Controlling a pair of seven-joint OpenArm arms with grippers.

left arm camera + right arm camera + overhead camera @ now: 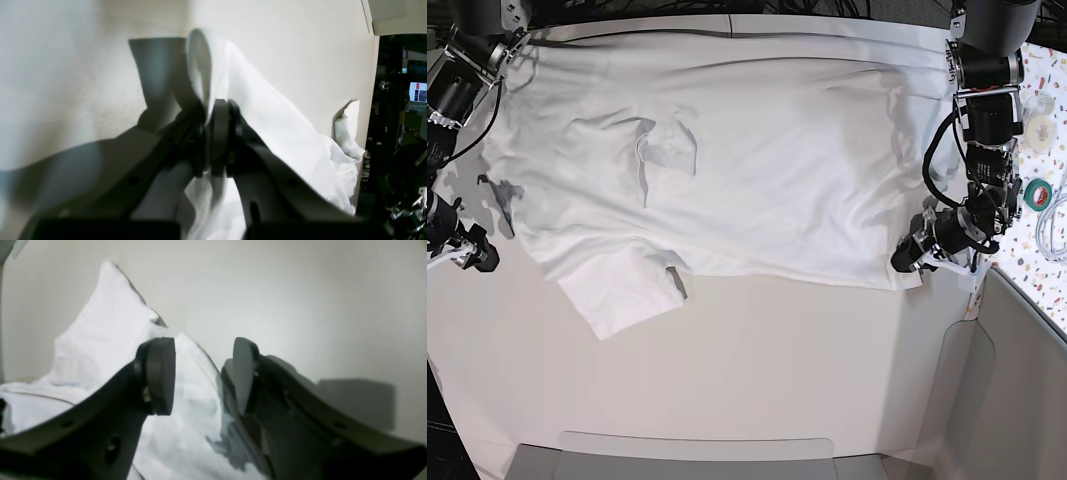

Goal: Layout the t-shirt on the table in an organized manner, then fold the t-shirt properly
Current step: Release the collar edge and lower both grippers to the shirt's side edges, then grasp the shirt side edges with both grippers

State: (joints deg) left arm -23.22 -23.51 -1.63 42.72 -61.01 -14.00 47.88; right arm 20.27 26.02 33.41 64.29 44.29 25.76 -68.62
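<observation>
The white t-shirt [757, 170] lies spread across the far half of the off-white table [777, 350], with one sleeve [622, 290] sticking out toward the front left and a wrinkled fold [667, 150] in its upper left part. My left gripper [218, 110] is shut on a pinch of the t-shirt [267, 110]; in the base view this gripper [909, 255] sits at the shirt's front right corner. My right gripper [203, 371] is open well above the cloth [106, 333] at the shirt's left edge, and its fingers [160, 373] hold nothing. In the base view it [477, 255] is at the far left.
A speckled strip with a green tape roll [1037, 192] and a cable runs along the right edge. Grey panels border the table's front [697, 455] and right side [1017, 380]. Beyond the table's edge in the left wrist view is a dark room with a lit screen [417, 91].
</observation>
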